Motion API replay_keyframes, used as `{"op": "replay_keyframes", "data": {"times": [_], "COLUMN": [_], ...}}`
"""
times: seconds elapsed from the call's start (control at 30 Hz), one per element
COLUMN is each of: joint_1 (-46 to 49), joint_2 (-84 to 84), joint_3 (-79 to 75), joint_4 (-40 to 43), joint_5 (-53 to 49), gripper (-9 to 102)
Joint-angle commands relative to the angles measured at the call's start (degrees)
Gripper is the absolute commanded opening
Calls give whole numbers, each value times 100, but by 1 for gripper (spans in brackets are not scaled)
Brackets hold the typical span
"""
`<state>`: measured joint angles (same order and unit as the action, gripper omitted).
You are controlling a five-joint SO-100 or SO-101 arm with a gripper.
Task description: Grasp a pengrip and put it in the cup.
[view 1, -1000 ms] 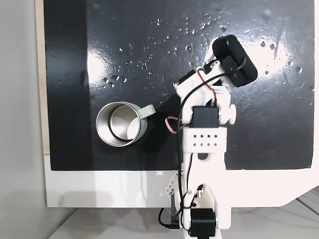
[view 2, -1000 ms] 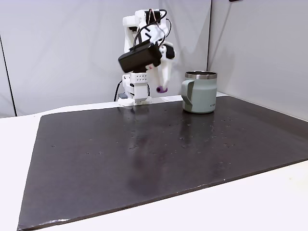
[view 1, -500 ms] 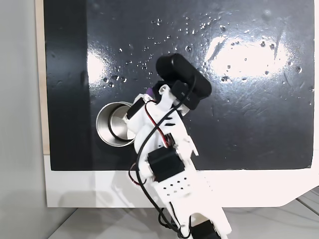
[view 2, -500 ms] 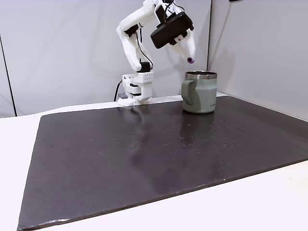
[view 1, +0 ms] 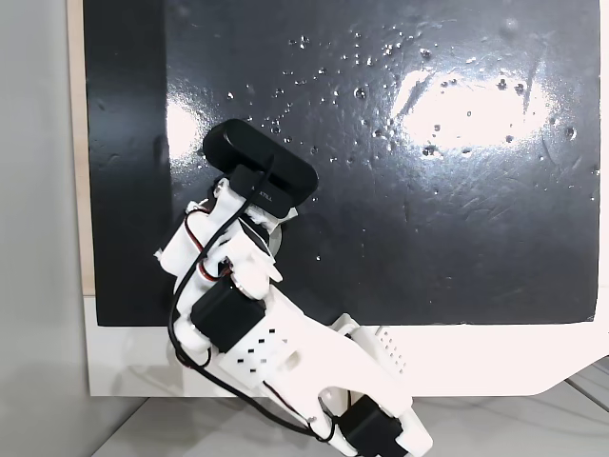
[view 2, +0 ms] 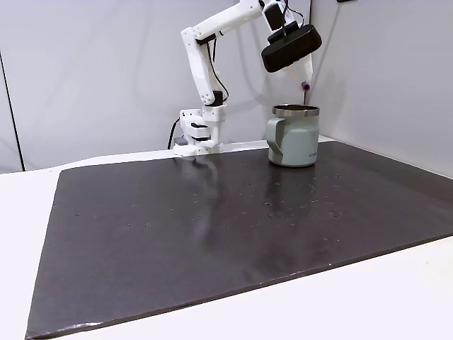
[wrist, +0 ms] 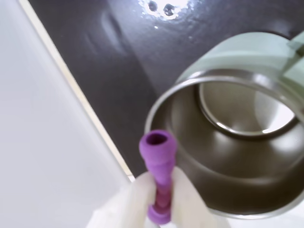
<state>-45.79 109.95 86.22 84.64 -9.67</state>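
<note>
In the wrist view the purple ribbed pengrip (wrist: 158,156) stands upright between my gripper's (wrist: 160,185) white fingers (wrist: 137,199), which are shut on it. Its open end hangs at the near left rim of the metal cup (wrist: 223,156), whose shiny inside faces the camera. In a fixed view from the side, the gripper (view 2: 306,82) holds the pengrip (view 2: 305,86) a little above the opening of the cup (view 2: 294,138), toward its right side. In a fixed view from above, the arm (view 1: 238,286) covers the cup and the gripper.
The cup stands near the back right of a black mat (view 2: 212,227) on a white table (view 2: 396,297). A grey wall panel (view 2: 382,71) rises close behind the cup. The arm's base (view 2: 200,134) is at the mat's far edge, left of the cup.
The arm swung from over the mat to over the cup, rightwards and up in the side view, carrying the pengrip. The cup has not moved.
</note>
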Motion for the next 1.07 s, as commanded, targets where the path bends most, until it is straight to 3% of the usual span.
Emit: {"op": "replay_keyframes", "data": {"times": [0.0, 0.13, 0.33, 1.03], "joint_1": [-70, -70, -70, -62], "joint_2": [132, 255, 387, 554], "joint_3": [-44, 193, 237, 308], "joint_4": [70, 44, 44, 79], "joint_5": [44, -88, -141, -202], "gripper": [0, 0, 21, 23]}}
